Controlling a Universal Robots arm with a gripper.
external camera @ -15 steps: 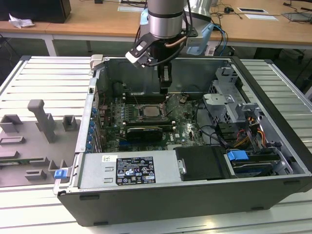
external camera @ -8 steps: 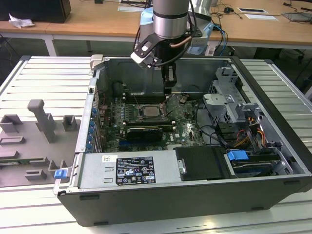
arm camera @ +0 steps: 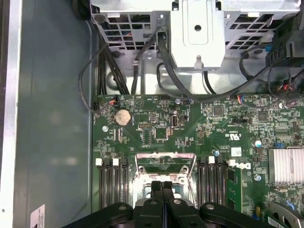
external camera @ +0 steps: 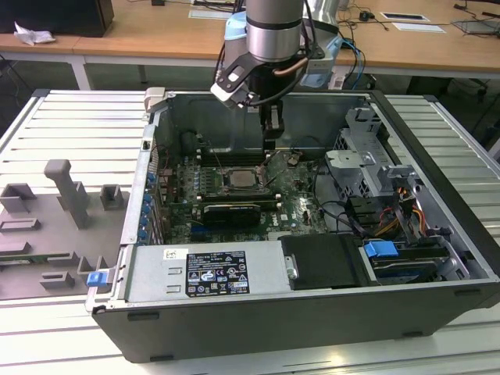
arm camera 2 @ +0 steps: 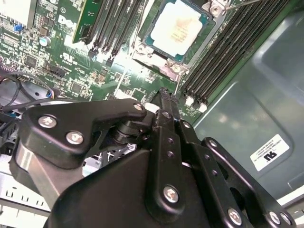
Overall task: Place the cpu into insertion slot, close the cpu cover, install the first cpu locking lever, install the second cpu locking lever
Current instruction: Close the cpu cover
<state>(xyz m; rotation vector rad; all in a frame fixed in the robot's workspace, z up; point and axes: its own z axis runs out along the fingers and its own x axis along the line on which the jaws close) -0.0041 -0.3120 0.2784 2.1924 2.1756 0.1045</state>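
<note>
The cpu (arm camera 2: 178,28), a flat square chip with a dull silver top, lies in the socket on the green motherboard (external camera: 297,195). The cpu cover (arm camera 2: 156,58), a thin silver frame, stands open beside it, toward the drive cage. In the exterior view the cpu (external camera: 241,179) sits mid-board inside the open computer case. My gripper (external camera: 272,142) hangs just above the board, beside the socket toward the case's back wall. Its black fingers (arm camera: 156,190) are pressed together with nothing between them. In the first wrist view they cover part of the cpu cover (arm camera: 164,157). A thin lever rod (arm camera 2: 240,4) runs along one socket edge.
Memory slots (arm camera 2: 118,23) flank the socket. A long black expansion card (external camera: 230,211) lies in front of it, the power supply (external camera: 207,273) nearer still. A metal drive cage (external camera: 367,156) with cables fills the exterior view's right. Grey fixtures (external camera: 62,203) stand outside the case.
</note>
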